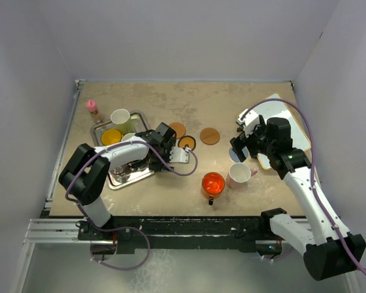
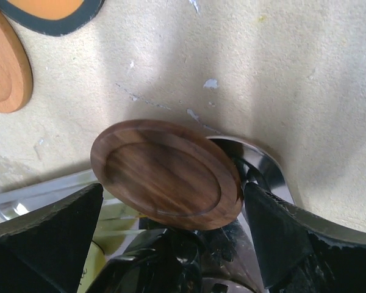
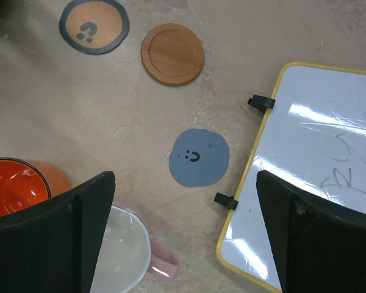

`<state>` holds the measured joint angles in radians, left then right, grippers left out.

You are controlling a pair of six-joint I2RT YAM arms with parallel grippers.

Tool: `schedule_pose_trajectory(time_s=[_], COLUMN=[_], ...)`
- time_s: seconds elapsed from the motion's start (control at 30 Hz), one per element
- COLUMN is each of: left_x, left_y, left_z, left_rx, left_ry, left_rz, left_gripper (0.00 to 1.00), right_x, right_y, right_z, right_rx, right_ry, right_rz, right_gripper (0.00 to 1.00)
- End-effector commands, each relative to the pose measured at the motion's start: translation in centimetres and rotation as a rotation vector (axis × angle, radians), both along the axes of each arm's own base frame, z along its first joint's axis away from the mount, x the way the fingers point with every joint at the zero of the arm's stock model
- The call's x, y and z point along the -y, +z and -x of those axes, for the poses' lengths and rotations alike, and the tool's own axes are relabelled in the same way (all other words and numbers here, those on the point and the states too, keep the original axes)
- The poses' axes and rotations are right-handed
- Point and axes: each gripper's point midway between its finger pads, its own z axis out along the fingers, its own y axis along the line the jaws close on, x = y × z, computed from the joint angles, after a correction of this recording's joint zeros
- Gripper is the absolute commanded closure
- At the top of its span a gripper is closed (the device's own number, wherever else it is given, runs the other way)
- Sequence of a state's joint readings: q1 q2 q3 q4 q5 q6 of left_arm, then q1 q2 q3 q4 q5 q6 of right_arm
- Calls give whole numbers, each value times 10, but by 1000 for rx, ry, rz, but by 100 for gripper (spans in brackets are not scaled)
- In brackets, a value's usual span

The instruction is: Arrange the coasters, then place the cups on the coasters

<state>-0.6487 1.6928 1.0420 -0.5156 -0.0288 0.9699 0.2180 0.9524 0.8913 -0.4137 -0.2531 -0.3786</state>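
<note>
In the left wrist view a dark brown coaster (image 2: 165,174) lies tilted over the corner of the silver tray (image 2: 259,160). It sits between the spread fingers of my open left gripper (image 2: 174,204), and a dark cup (image 2: 171,262) is below it. A black orange-centred coaster (image 2: 49,9) and a brown coaster (image 2: 6,61) lie beyond. My right gripper (image 3: 186,226) hangs open over bare table, short of the grey-blue coaster (image 3: 199,157). The pink cup (image 3: 125,256) and the red-orange cup (image 3: 15,186) stand by its left finger. Another brown coaster (image 3: 172,54) lies further off.
The tray (image 1: 104,128) at the left holds a cream-green cup (image 1: 121,119) and a yellow cup (image 1: 111,137). A small pink-capped bottle (image 1: 93,110) stands behind it. A yellow-framed whiteboard (image 3: 317,165) lies at the right, close to my right gripper (image 1: 239,149).
</note>
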Motion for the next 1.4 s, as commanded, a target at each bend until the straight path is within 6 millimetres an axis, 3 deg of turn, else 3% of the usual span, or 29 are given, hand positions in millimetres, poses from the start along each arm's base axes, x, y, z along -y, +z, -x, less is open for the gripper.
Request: schedule_pose_trajectory(time_s=[0.0, 0.33, 0.7, 1.03, 1.37], left_x=[25, 55, 78, 83, 89], left_y=[11, 10, 10, 1, 1], left_z=[-18, -31, -46, -41, -48], left_rx=[33, -18, -46, -202, -290], left_ry=[-19, -27, -24, -47, -7], left_rz=[83, 159, 212, 217, 290], left_gripper=[6, 15, 33, 46, 54], right_x=[-3, -2, 0, 0, 1], right_y=[5, 4, 4, 2, 0], right_z=[2, 1, 0, 0, -1], right_rx=[26, 26, 28, 22, 18], right_ry=[25, 22, 17, 16, 14], right_rz=[0, 9, 15, 22, 27], right_gripper=[0, 0, 0, 0, 0])
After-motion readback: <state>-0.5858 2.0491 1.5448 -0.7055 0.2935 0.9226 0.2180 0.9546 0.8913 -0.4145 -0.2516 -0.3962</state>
